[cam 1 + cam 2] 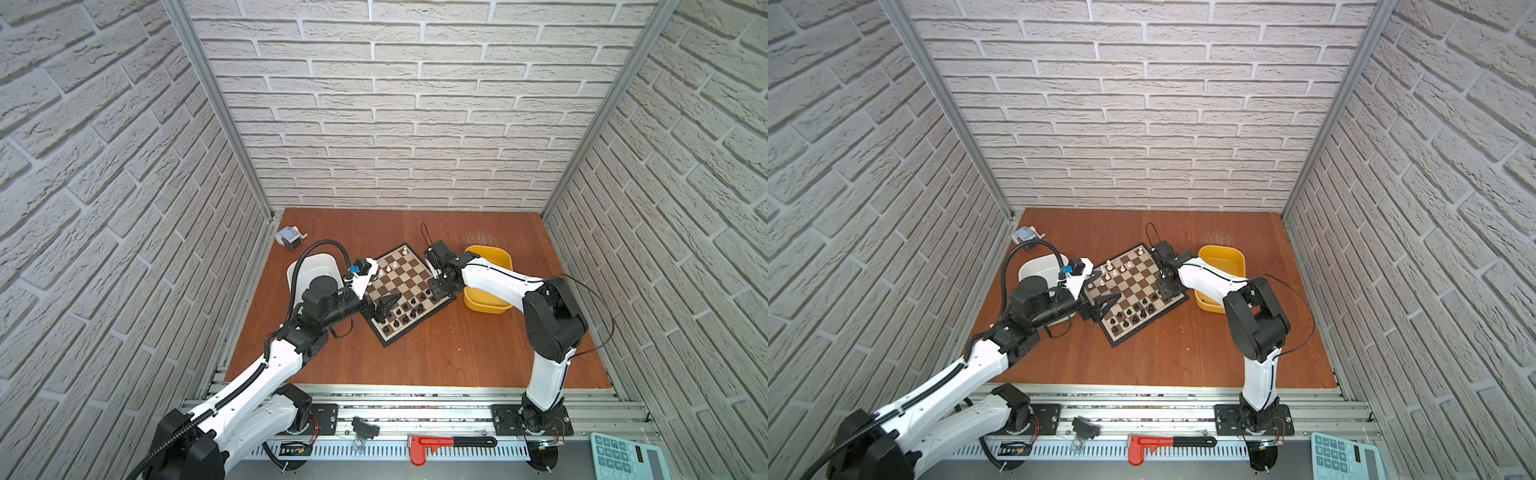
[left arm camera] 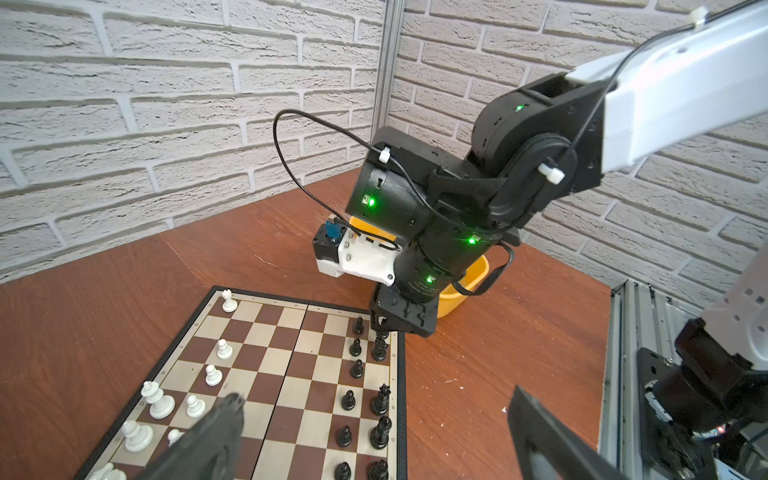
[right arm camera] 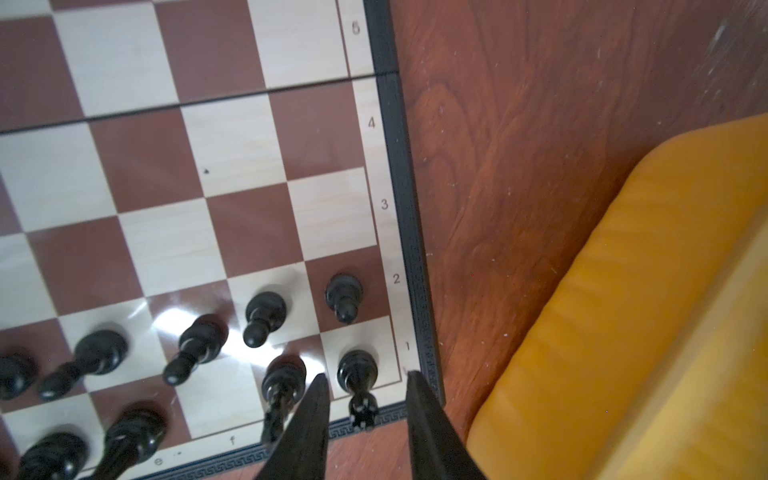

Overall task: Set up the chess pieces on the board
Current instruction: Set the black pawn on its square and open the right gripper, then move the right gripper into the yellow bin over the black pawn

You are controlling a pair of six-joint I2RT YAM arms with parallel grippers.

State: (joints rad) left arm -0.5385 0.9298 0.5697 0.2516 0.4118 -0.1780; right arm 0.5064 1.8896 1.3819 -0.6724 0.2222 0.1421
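Observation:
The board (image 1: 400,283) (image 1: 1128,286) lies turned at an angle in the middle of the table. Several black chess pieces (image 1: 411,309) (image 2: 353,365) stand in two rows along its near right side. A few white chess pieces (image 1: 388,268) (image 2: 158,399) stand along the far left side. My right gripper (image 3: 365,375) (image 1: 436,297) points down at the board's right corner. Its jaws stand slightly open on either side of a black rook (image 3: 358,370) on the corner square, with a gap on both sides. My left gripper (image 2: 376,395) (image 1: 388,309) hovers wide open and empty over the board's near left part.
A yellow tub (image 1: 494,251) (image 3: 623,332) sits just right of the board, under the right arm. A white tub (image 1: 316,266) is left of the board, behind the left wrist. A small grey device (image 1: 289,239) lies at the back left. A red tool (image 1: 449,444) with a black handle and a calculator (image 1: 623,457) rest on the front rail.

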